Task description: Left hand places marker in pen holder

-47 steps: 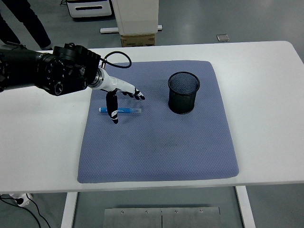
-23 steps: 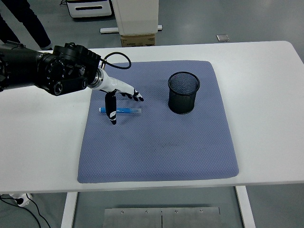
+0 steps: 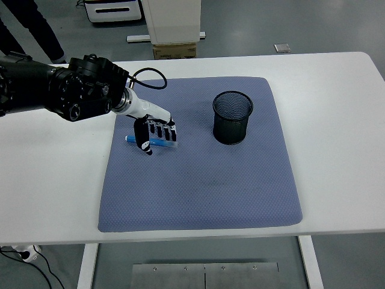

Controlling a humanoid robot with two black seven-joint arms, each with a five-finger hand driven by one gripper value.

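Since half a second ago the left hand has dropped onto the marker: the fingers, then stretched out level above it toward the holder, now curl downward over the barrel, with the thumb on the near side. Contact is evident; whether the grip is fully closed cannot be confirmed, as the fingertips hide the barrel's middle. The marker itself lies flat but turned slightly, its pale end nearer the front, on the left part of the mat, its blue end showing left of the hand and the pale one to the right.

Count of items on the table: one blue-grey mat, one marker, one black mesh pen holder. The holder stands upright on the mat's right-rear part, well apart from the marker, and nothing shows in it.

One robot arm is present, entering from the left edge. The right arm is out of view.

Beyond the far edge: a person's legs at top left, one cardboard box on the floor.
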